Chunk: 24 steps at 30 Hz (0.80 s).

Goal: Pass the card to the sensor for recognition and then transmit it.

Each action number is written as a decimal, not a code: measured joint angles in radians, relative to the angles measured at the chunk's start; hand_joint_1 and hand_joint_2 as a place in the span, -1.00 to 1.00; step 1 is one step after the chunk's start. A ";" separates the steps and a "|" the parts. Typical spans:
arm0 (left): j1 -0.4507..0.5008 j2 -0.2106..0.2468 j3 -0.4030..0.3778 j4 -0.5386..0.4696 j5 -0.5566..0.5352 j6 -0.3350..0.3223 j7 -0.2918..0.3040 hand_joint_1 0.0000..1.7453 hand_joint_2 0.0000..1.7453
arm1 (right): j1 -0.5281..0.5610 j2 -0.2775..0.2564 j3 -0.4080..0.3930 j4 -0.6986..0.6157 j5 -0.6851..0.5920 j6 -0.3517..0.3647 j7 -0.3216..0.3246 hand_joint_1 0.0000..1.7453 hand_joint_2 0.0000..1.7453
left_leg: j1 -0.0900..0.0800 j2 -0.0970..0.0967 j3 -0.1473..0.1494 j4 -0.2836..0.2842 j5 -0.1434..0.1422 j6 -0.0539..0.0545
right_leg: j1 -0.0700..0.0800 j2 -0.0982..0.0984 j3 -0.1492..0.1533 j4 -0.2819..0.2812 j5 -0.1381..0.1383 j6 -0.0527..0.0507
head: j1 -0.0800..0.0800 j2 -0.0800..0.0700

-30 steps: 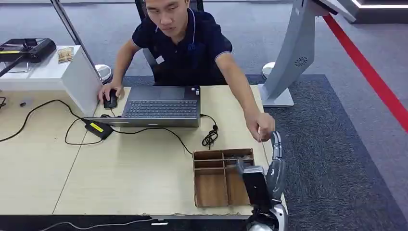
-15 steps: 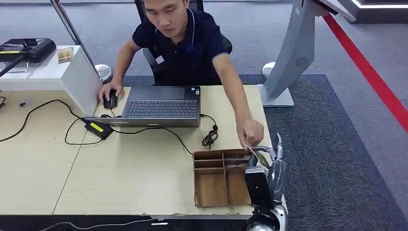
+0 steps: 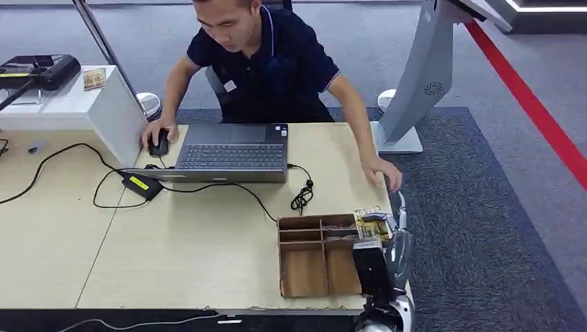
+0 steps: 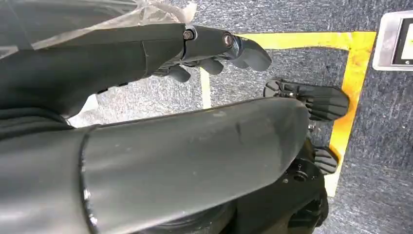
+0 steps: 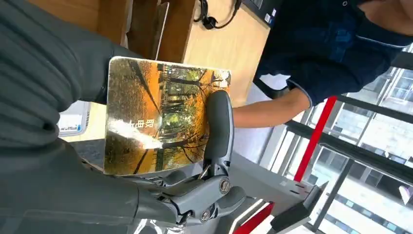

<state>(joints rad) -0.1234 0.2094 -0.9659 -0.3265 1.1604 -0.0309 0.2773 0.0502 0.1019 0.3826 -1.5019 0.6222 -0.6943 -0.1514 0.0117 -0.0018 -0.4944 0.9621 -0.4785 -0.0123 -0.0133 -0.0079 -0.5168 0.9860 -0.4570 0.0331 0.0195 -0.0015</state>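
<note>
Right hand (image 3: 389,238) grips the card (image 3: 369,223) flat, face up, over the wooden tray's (image 3: 304,270) far corner.

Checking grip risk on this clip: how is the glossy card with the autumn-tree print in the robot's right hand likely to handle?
The glossy autumn-tree card lies flat with straight edges in the right hand, so it is probably stiff. Its sheen shows glare, so it may slip under the grey thumb. It looks thin, so it is likely light.
</note>
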 joint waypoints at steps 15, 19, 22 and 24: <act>0.000 0.000 0.000 0.000 0.002 0.002 0.000 -1.00 -1.00 | 0.004 -0.010 0.003 0.012 0.023 0.000 0.020 1.00 1.00 | 0.000 0.000 0.000 0.000 0.000 0.000 | 0.000 0.000 0.000 0.000 0.000 0.000 | 0.000 0.000; 0.000 0.000 0.000 0.000 -0.002 0.000 0.000 -1.00 -1.00 | 0.003 -0.010 -0.035 0.070 0.076 0.000 0.013 1.00 1.00 | 0.000 0.000 0.000 0.000 0.000 0.000 | 0.000 0.000 0.000 0.000 0.000 0.000 | 0.000 0.000; 0.000 0.001 0.000 0.000 -0.006 -0.002 0.000 -1.00 -1.00 | -0.005 -0.009 -0.093 0.149 0.119 0.000 -0.002 1.00 1.00 | 0.000 0.000 0.000 0.000 0.000 0.000 | 0.000 0.000 0.000 0.000 0.000 0.000 | 0.000 0.000; 0.000 0.003 -0.001 0.000 -0.007 -0.002 0.000 -1.00 -1.00 | -0.018 -0.008 -0.143 0.220 0.155 0.000 -0.010 1.00 1.00 | 0.000 0.000 0.000 0.000 0.000 0.000 | 0.000 0.000 0.000 0.000 0.000 0.000 | 0.000 0.000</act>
<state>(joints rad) -0.1235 0.2121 -0.9667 -0.3265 1.1532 -0.0324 0.2773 0.0326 0.0935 0.2395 -1.2816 0.7768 -0.6947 -0.1614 0.0115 -0.0019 -0.4946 0.9622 -0.4786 -0.0122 -0.0135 -0.0079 -0.5171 0.9857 -0.4569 0.0331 0.0195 -0.0015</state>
